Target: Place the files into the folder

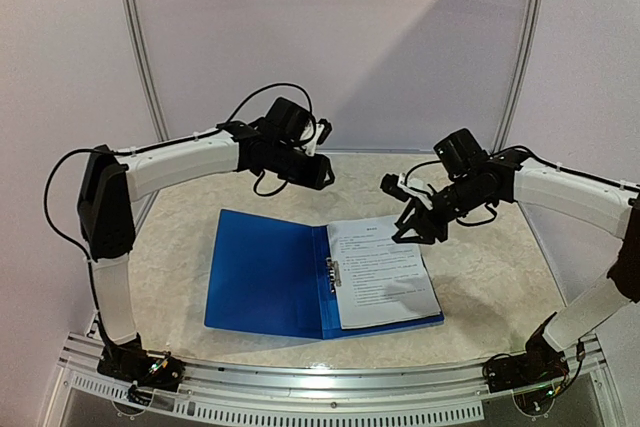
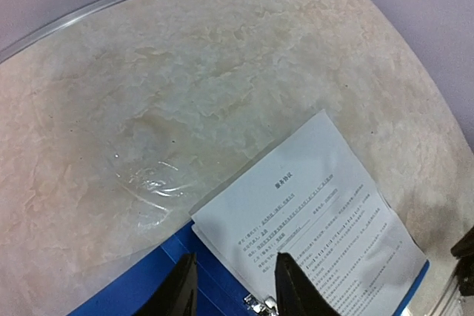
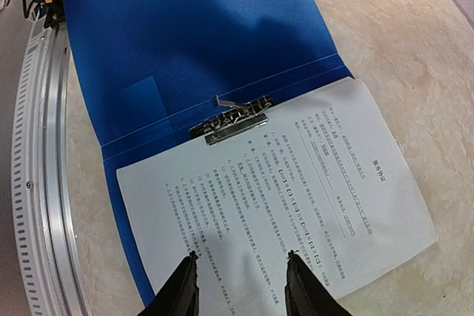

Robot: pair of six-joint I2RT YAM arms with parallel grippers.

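Observation:
The blue folder (image 1: 265,272) lies open on the table. The white printed files (image 1: 383,269) lie on its right half, their left edge at the metal spine clip (image 1: 333,274). The files stick out past the folder's far edge. My left gripper (image 1: 318,172) is open and empty, raised above the table behind the folder. My right gripper (image 1: 412,229) is open and empty, raised over the files' far right corner. The right wrist view shows the files (image 3: 281,190), the clip (image 3: 229,120) and the folder (image 3: 192,42); the left wrist view shows the files (image 2: 311,220) and folder (image 2: 133,286).
The marble-patterned table (image 1: 490,267) has a straight metal rail at its back and a slotted rail (image 1: 330,392) along the near edge. A faint clear plastic sheet (image 2: 152,183) lies on the table beyond the folder.

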